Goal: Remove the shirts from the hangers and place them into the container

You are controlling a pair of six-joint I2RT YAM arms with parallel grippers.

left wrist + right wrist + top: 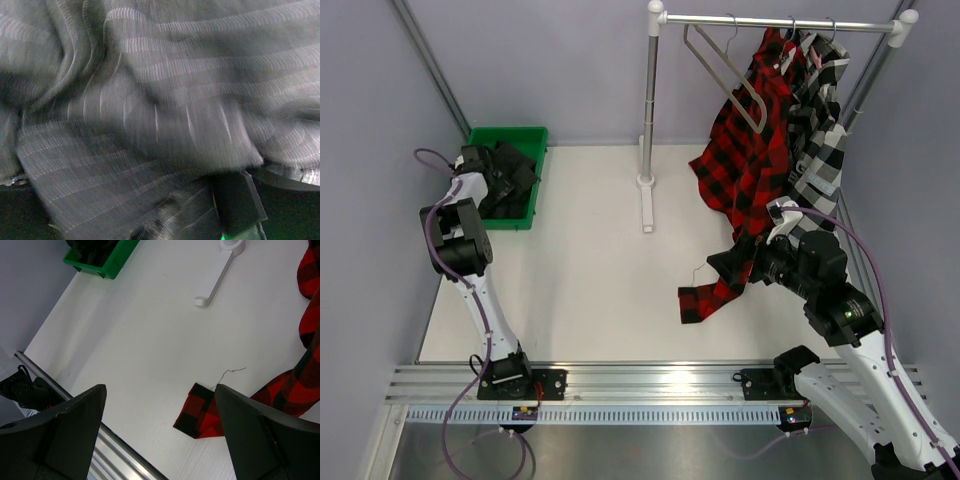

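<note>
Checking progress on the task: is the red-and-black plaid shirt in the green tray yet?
No, the red-and-black plaid shirt hangs on the rail, sleeve trailing onto the table.

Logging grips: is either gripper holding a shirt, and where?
Right gripper: open, nothing held. Left gripper: amid the charcoal shirt in the container; hold cannot be told.

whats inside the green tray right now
A bunched dark charcoal pinstriped shirt lies in the green tray. Anything that may lie beneath the cloth is covered; part of the tray's green inside shows at the back.
</note>
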